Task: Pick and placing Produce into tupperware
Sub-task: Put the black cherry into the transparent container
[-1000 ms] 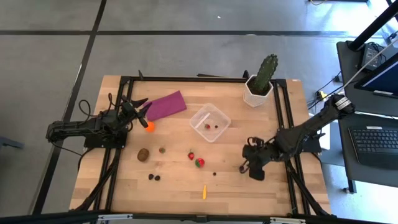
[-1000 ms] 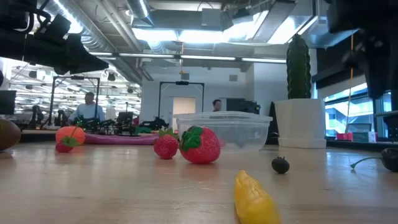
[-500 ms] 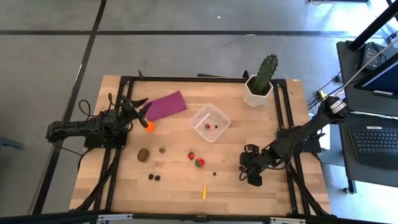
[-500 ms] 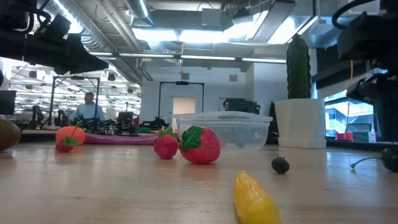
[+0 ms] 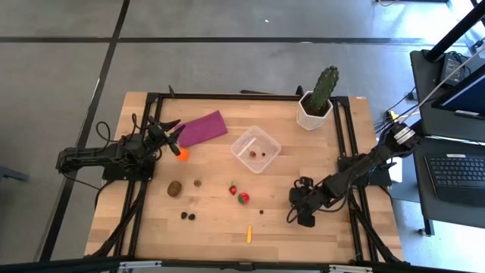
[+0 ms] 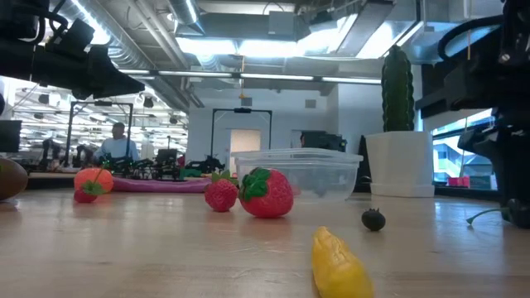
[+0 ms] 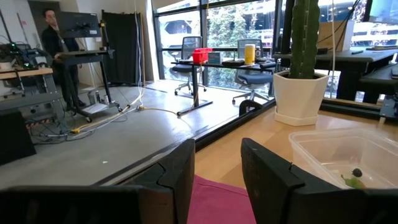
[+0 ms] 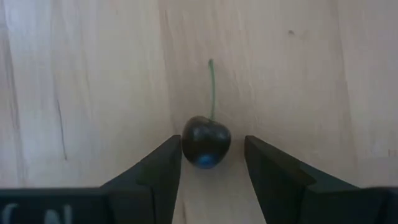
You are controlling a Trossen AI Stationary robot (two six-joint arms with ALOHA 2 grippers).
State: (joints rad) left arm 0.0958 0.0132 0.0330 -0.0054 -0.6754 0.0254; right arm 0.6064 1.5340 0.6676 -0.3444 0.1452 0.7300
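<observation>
A dark cherry [image 8: 206, 142] with a green stem lies on the wood. My right gripper [image 8: 211, 149] points steeply down over it, open, with one finger on each side and one of them close against it. In the high view this gripper [image 5: 297, 209] is at the table's near right. The clear tupperware [image 5: 255, 149] stands mid-table with a red and a dark piece inside. Loose produce lies nearer the front: orange ball [image 5: 183, 154], kiwi [image 5: 174, 188], strawberries [image 5: 243, 198], dark berries [image 5: 186, 216], yellow piece [image 5: 248, 233]. My left gripper [image 7: 217, 155] waits open and level at the far left.
A cactus in a white pot [image 5: 318, 98] stands at the far right corner. A flat purple cloth [image 5: 201, 127] lies under my left gripper's fingers. A single dark berry [image 5: 261, 211] lies between the strawberries and my right gripper. People show in the room beyond.
My right gripper has come down toward the table and a little toward its left and near edge, closing in on the cherry. Its fingers now stand around the cherry, whose body they hide in the low view.
</observation>
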